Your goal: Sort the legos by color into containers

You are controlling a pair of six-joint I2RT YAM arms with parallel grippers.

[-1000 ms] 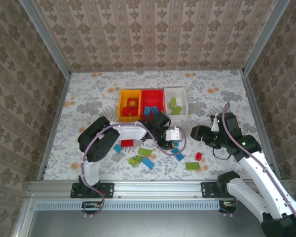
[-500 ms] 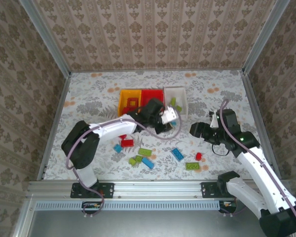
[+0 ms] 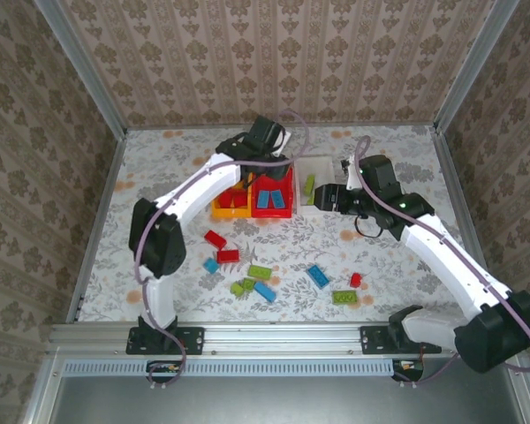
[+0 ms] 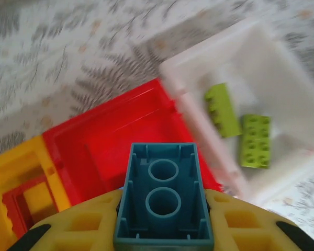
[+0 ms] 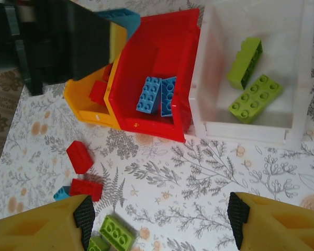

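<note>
Legos (image 3: 259, 272) are partly sorted: blues inside the red bin (image 5: 162, 47), greens in the white bin (image 5: 251, 130) beside it, several loose on the surface (image 3: 177, 177) in front. My left tool (image 4: 165, 230) clamps a blue brick (image 4: 164, 193) above that red bin; my right tool (image 5: 159, 219) gapes empty.

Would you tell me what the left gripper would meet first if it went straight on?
Probably the red bin, just ahead of the blue brick the left gripper holds; depth is unclear.
</note>
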